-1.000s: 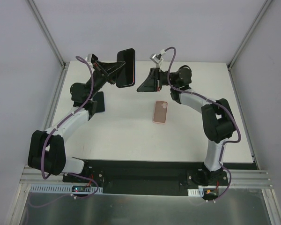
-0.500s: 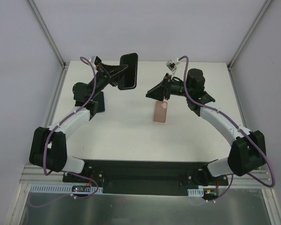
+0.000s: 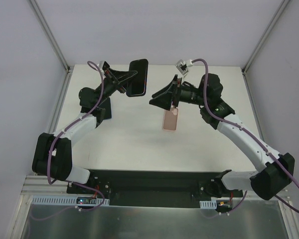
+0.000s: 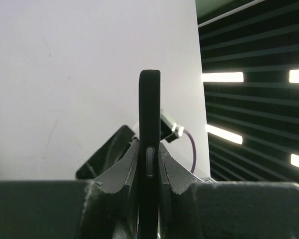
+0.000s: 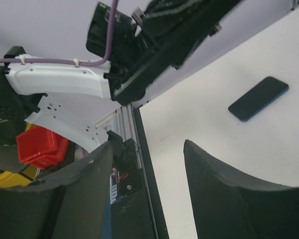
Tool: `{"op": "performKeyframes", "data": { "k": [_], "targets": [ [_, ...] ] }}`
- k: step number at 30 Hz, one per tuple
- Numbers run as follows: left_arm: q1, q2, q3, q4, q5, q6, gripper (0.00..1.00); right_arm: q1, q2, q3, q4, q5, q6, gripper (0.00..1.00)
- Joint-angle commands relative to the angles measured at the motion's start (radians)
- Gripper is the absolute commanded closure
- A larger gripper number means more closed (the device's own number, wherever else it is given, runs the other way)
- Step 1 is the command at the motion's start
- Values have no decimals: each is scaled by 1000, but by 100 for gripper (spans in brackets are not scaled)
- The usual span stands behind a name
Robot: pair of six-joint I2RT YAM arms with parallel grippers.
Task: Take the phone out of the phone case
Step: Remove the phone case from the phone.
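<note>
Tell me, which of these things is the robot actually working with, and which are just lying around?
In the job:
the phone, clamped in the left fingers
the phone case, around the phone
the right fingers, open near it

Lying about:
a dark slab flat on the table
a red bin past the table's edge

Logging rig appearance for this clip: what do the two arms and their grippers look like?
Both arms have black joints and white link shells: left arm, right arm. A purple cable loops along each. The left gripper and right gripper are black with broad wedge-shaped fingers.
</note>
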Motion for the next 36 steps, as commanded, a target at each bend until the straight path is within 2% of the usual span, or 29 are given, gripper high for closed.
{"op": "performKeyframes", "data": {
  "k": [1,15,22,36],
  "targets": [
    [2,-18,27,369,-2,-246,100,28,37,117,37,-12,3,39],
    [2,-29,24,371,-2,-249,100,58,148,240,49,-44,23,40],
    [2,-33,16,374,-5,-249,100,58,152,240,57,-45,23,50],
    [2,-36,5,374,-5,-246,100,59,158,257,91,-91,56,48]
  ]
}}
